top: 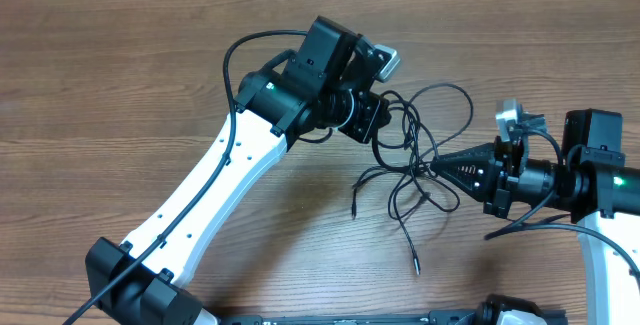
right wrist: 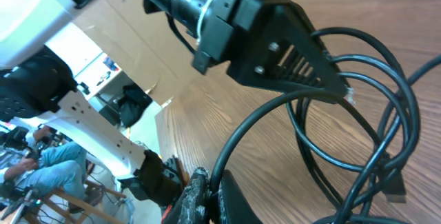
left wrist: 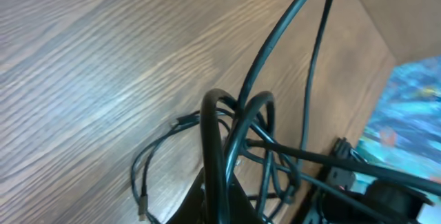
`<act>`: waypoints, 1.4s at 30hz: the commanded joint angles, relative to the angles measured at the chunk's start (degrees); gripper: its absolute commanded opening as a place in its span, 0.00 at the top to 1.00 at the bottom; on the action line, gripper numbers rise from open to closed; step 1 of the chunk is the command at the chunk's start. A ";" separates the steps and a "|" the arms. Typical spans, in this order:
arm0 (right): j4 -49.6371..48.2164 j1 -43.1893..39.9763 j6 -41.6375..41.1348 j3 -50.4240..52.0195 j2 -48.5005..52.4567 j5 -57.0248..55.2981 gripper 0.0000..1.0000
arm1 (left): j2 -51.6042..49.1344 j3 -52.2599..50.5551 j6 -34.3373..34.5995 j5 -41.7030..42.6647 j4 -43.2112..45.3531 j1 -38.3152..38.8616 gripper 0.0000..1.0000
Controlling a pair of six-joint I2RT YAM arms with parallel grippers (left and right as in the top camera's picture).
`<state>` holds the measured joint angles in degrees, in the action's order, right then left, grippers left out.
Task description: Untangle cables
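The cables are thin black cords tangled in loose loops between the two arms, with small plug ends hanging free at the lower left and lower middle. My left gripper reaches in from the lower left and is shut on a loop of the cables, which rises between its dark fingers. My right gripper comes in from the right and is shut on another strand of the cables at its fingertips. The left gripper also shows in the right wrist view.
The wooden table carries both arms. The white left arm crosses from the lower left. Thicker black arm cables loop beside its wrist. The right arm's forearm shows at the right edge.
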<state>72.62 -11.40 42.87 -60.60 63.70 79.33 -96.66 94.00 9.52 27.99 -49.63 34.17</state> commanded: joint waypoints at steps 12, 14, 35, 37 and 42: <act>-0.90 1.81 8.63 -1.36 -1.81 8.04 0.96 | 1.31 0.98 1.73 -1.60 -0.42 0.76 0.96; -1.51 1.81 8.66 -1.36 -1.81 8.74 0.96 | 1.31 0.98 -1.86 0.79 -0.52 1.18 0.96; -3.98 1.81 8.24 -1.36 -1.81 10.62 0.96 | -3.52 0.98 -10.78 -4.61 -0.20 4.00 0.96; -3.98 1.81 8.22 -1.36 -1.81 10.62 0.96 | -4.83 0.98 -10.10 -4.63 0.61 4.00 0.96; -3.91 1.81 8.22 -1.36 -1.81 10.62 0.96 | -7.02 0.98 -8.15 -4.59 2.91 3.80 0.96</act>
<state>68.66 -10.00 49.78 -60.60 62.94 85.49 -102.43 94.02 0.08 24.53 -47.68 38.37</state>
